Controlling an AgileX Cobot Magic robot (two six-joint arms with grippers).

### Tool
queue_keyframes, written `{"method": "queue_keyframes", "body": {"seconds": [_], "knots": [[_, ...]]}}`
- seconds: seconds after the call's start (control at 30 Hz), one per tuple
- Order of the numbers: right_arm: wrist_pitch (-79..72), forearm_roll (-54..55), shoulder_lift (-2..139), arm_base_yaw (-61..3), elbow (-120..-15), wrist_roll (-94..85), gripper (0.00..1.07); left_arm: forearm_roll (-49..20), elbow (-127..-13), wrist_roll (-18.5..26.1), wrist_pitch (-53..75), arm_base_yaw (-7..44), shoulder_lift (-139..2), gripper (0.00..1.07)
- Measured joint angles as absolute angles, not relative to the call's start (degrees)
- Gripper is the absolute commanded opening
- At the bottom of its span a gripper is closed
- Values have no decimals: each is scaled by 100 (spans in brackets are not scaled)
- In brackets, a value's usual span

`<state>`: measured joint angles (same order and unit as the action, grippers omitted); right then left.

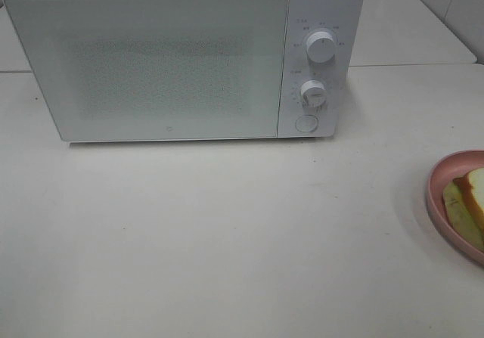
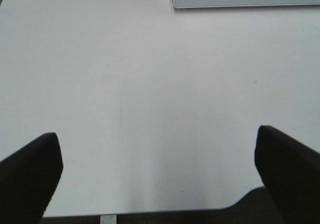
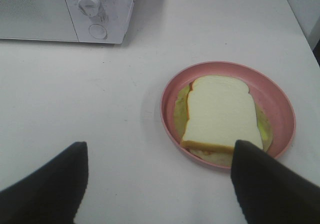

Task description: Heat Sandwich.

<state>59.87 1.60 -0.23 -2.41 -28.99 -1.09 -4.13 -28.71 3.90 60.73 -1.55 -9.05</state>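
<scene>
Sandwich (image 3: 220,115) of pale bread with yellow-green filling lies flat on a round pink plate (image 3: 280,103), which sits at about four o'clock from the white microwave (image 1: 151,62) on the white table (image 1: 227,232), cut off by the edge of the high view. The microwave stands at twelve o'clock on the table with its door closed and two knobs (image 1: 322,47) above a round button (image 1: 306,123) on its panel. The right gripper (image 3: 160,179) hangs near the plate with jaws spread wide and empty, one finger overlapping the plate's rim in the wrist view, and the left gripper (image 2: 160,171) is spread wide over bare table, holding nothing.
</scene>
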Motion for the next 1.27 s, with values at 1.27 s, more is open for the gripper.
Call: {"method": "queue_keyframes", "body": {"seconds": [1.27], "knots": [[5987,160,-23,-241,-2899,-103,76,-367,-2853,390,5999,-155,17,100]]}}
